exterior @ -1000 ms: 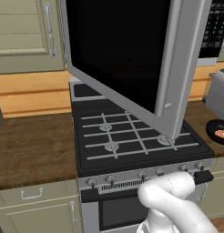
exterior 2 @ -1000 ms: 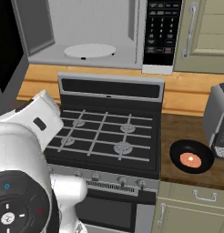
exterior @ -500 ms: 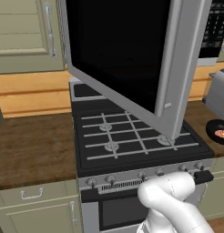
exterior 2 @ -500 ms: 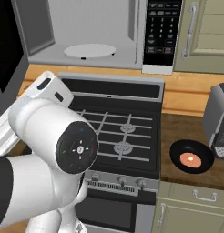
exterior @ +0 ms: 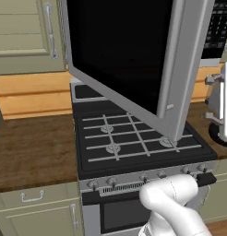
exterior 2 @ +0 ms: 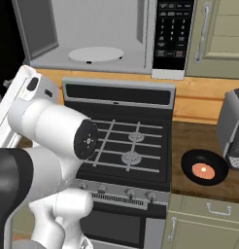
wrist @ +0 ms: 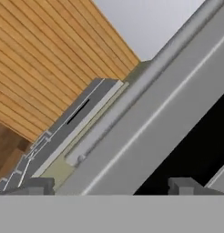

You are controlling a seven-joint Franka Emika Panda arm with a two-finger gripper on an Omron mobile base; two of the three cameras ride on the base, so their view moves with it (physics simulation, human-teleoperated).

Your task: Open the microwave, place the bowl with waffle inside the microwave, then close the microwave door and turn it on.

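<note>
i see the door [exterior: 134,60] swung wide, baring the microwave [exterior 2: 92,34] and its turntable [exterior 2: 95,54]. my tool [wrist: 111,186] is spread open and empty by the door's frame. the bowl [exterior 2: 204,168] sits on the desk [exterior 2: 199,141] right of the stove [exterior 2: 126,146]; loading, closing and starting remain.

surface: wooden countertop [exterior 2: 199,141], either side of black gas stove [exterior 2: 126,146] | on it, right side: black bowl [exterior 2: 205,168] near front edge, grey toaster [exterior 2: 233,129] just beside it
</note>
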